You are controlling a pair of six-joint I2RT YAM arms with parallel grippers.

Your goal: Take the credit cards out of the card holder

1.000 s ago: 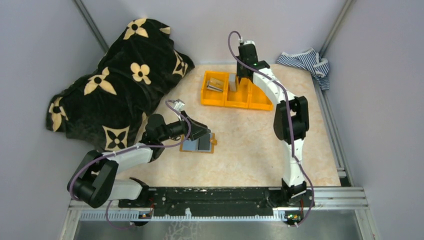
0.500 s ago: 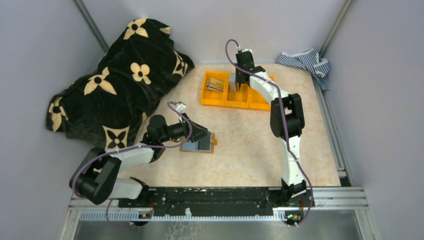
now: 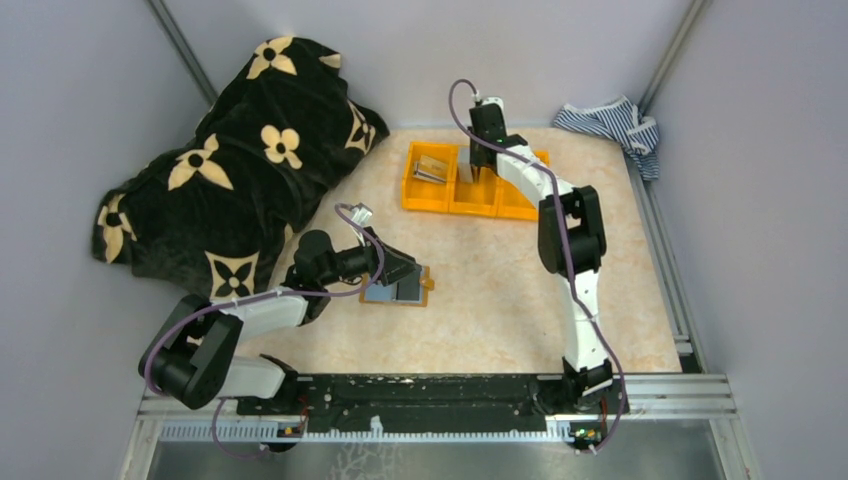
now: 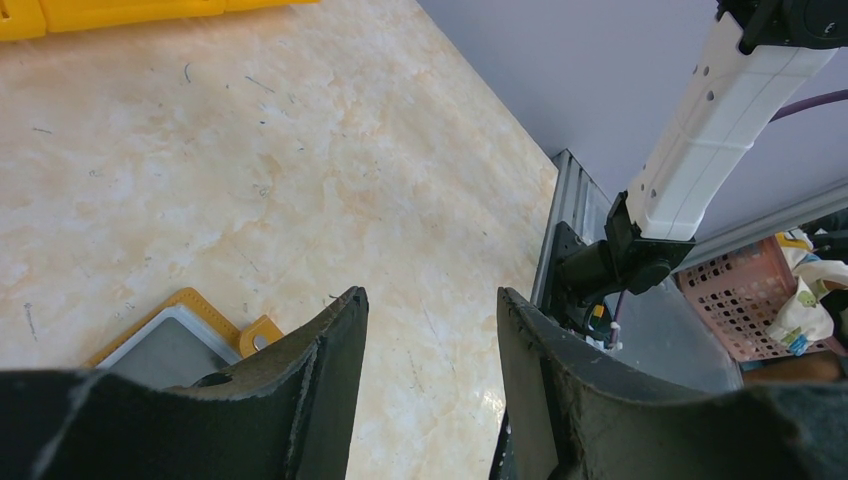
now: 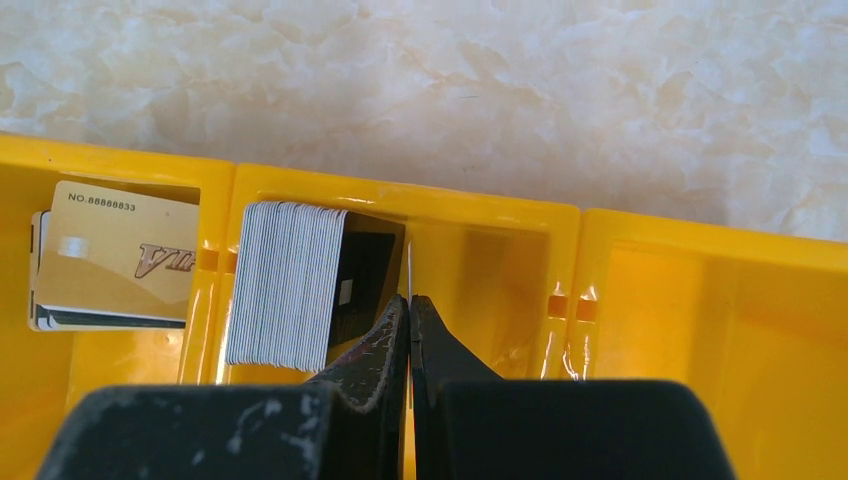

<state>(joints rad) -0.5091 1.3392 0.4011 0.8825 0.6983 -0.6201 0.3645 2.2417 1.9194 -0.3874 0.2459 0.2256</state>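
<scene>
The card holder [image 3: 400, 290] lies open on the table, orange-tan with a grey-blue inside; its corner and snap tab [image 4: 258, 336] show in the left wrist view. My left gripper [image 3: 408, 268] hovers just above it, open and empty [image 4: 430, 300]. My right gripper [image 3: 484, 168] is over the middle compartment of the orange bin [image 3: 440, 198], shut on a thin card [image 5: 409, 272] held on edge [image 5: 410, 298]. A stack of cards [image 5: 285, 285] stands in that same compartment to the left of the held card. A gold card [image 5: 120, 255] lies in the left compartment.
A black blanket [image 3: 240, 160] with cream flowers is heaped at the back left. A striped cloth [image 3: 610, 120] sits at the back right corner. The bin's right compartment [image 5: 710, 300] holds nothing. The right arm's base [image 4: 640, 260] stands by the metal rail.
My right gripper has moved down with the card, still over the bin's middle compartment. The left arm has not moved.
</scene>
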